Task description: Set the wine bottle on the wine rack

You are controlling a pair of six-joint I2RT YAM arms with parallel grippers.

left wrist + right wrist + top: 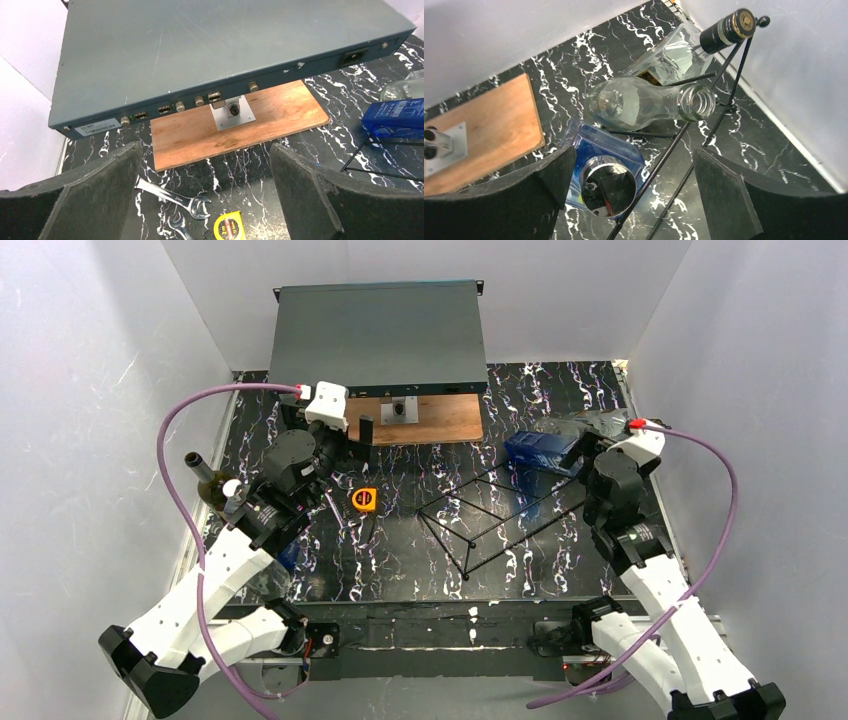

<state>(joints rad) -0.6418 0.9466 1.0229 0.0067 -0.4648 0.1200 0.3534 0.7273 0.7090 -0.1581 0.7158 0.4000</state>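
Found the angular black wire wine rack [490,512] lying near the table's [400,570] centre, toward 4 o'clock. Saw the dark green glass wine bottle [207,480] well apart at the 9 o'clock edge, beside the left arm [225,565]. Noted the left gripper [205,165] spread wide and empty, facing the grey box. Noted the right gripper [634,160] equally wide and empty above a blue chrome-capped bottle [606,182].

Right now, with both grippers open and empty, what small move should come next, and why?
Probably swing the left gripper toward the dark wine bottle at the table's left edge: its open fingers face the grey box, the bottle sits right beside that arm, and the wine rack stands mid-table.
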